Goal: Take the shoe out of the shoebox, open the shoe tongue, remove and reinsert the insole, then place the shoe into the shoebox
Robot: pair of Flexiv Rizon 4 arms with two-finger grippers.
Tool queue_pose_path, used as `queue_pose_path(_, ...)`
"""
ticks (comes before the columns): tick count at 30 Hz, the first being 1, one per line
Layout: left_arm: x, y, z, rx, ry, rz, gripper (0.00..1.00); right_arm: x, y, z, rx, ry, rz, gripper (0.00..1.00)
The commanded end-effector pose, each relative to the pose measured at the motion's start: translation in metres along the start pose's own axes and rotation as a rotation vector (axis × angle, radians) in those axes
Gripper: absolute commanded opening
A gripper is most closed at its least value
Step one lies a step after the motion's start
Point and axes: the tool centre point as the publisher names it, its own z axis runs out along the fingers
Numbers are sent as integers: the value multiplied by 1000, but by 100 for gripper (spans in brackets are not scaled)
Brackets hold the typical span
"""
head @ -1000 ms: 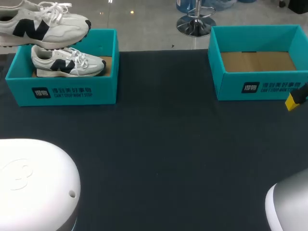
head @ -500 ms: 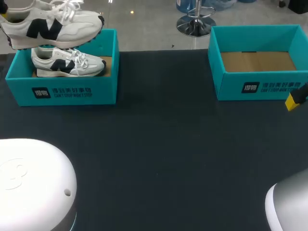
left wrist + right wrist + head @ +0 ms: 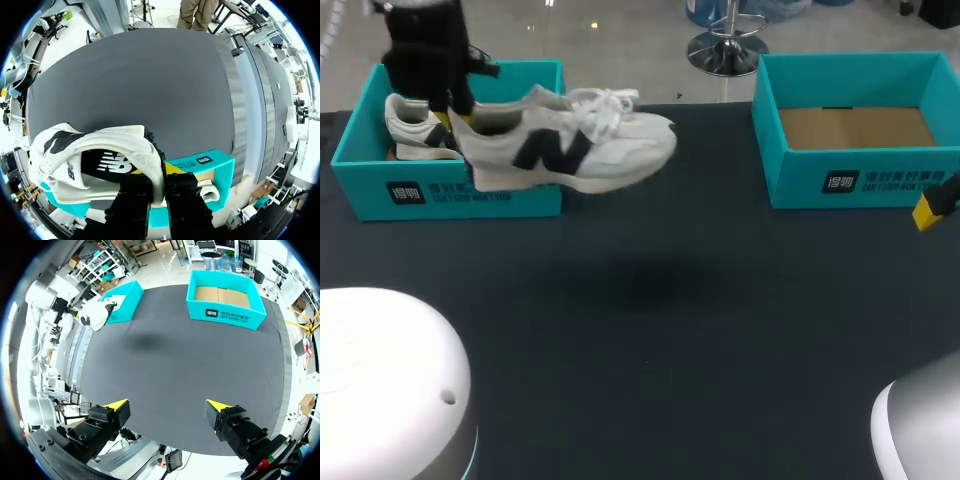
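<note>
Dark matte table [image 3: 740, 340], broad flat top, soft shadow [image 3: 645, 285] near middle.

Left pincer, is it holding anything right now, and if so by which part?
The left pincer holds the white shoe by the rim of its heel, pinched between both fingers. The right pincer is open and holds nothing.

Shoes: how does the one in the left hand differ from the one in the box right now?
The held shoe hangs in the air over the table, clamped at its heel by the left hand. The boxed shoe rests inside the left box.
The held shoe shows whole in the head view. Only the heel end of the boxed shoe shows, behind the hand.
Both are white, with heels toward my left.
</note>
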Motion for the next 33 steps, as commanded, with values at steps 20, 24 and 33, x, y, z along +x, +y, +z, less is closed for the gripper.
queue_pose_path(20,-87,-65,19,-29,59,-21,0,0,3,-1,6,-1,1,100)
queue_pose_path(24,-102,-67,35,-31,57,-11,0,0,3,-1,6,-1,1,100)
queue_pose_path(33,-146,-65,88,-6,111,13,0,0,3,-1,6,-1,1,100)
